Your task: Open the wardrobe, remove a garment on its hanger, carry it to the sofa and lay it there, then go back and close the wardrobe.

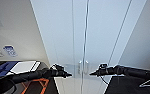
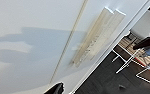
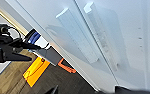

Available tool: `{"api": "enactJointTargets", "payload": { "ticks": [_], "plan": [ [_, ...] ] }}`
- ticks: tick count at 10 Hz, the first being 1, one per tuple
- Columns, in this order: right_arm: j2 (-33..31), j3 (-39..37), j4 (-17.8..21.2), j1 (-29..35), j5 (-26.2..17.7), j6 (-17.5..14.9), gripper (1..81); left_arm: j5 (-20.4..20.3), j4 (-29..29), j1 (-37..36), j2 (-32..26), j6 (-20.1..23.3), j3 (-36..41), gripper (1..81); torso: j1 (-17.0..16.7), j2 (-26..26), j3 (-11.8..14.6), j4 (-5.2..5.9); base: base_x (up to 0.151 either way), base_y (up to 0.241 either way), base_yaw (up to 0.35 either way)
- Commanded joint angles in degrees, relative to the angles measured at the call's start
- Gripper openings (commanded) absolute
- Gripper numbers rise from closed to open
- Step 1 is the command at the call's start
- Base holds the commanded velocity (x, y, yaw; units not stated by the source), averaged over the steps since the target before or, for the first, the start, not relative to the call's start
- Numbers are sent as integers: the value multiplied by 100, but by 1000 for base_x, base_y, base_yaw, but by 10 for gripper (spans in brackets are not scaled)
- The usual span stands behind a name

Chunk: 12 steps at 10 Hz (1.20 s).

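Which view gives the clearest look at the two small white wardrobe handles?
The left wrist view: the two small white vertical handles appear large, side by side. The right wrist view shows them obliquely; in the head view they are tiny between both arms.

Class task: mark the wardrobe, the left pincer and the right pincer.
wardrobe (image 1: 66,32), head view, left door panel.
left pincer (image 1: 69,74), head view, tip beside the handles.
right pincer (image 1: 92,73), head view, tip beside the handles.

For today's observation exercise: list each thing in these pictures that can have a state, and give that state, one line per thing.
wardrobe: both doors closed, seam shut between them.
handles: side by side at the seam, untouched.
left gripper: raised before the left door, holding nothing.
right gripper: raised before the right door, holding nothing.
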Motion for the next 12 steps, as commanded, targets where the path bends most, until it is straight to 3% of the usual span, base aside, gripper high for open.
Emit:
{"api": "enactJointTargets", "payload": {
  "ticks": [1,6,12],
  "plan": [
    [235,-321,19,1023,-50,9,811,113,-64,-882,87,-3,-62,811,0,0,0,0,0,0,0],
    [455,-471,71,1340,152,88,811,87,-64,-847,351,-3,-256,811,2,2,-5,0,0,0,0],
    [753,-1112,71,1559,143,97,811,25,-12,-654,939,6,-1160,811,2,2,-9,0,0,0,0]
  ]
}}
